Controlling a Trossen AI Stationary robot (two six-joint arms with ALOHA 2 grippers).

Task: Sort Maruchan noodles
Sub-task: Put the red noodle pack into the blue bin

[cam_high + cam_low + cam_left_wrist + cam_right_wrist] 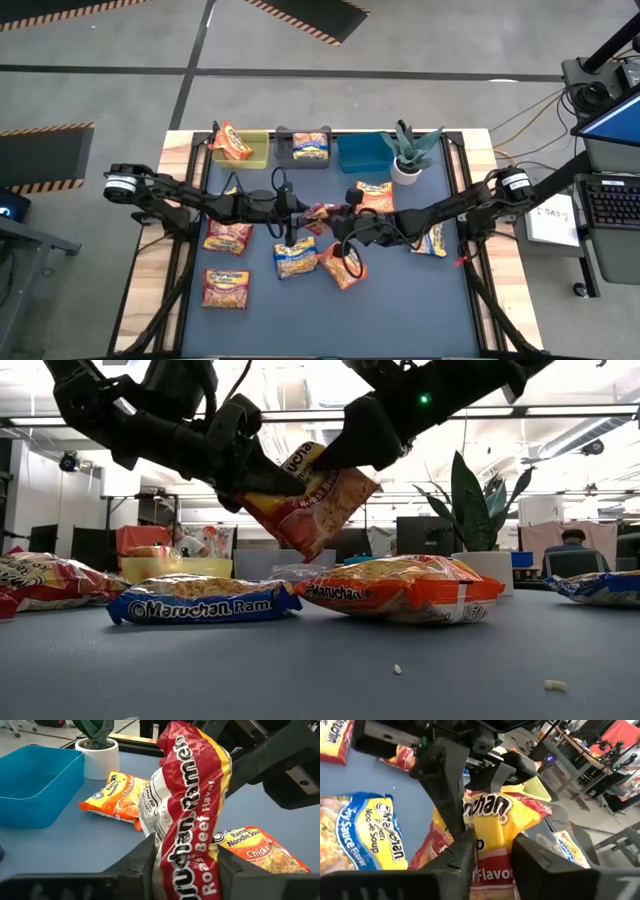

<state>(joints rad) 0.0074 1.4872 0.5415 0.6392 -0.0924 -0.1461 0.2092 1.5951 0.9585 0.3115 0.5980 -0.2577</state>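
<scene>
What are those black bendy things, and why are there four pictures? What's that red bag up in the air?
The black bendy things are two robot arms at a table. Each ends in a gripper with two fingers, like a pinching hand. One picture looks down from above, one looks across from table height, and two come from little cameras on the arms' wrists.

On the blue table lie packets of Maruchan noodles, orange ones and blue-and-yellow ones. At the back stand three bins, yellow-green, grey and blue, and a small potted plant.

The red bag is a red noodle packet, roast beef flavor. Both arms pinch it at once above the table: the left gripper and the right gripper, as if passing it between them.
</scene>
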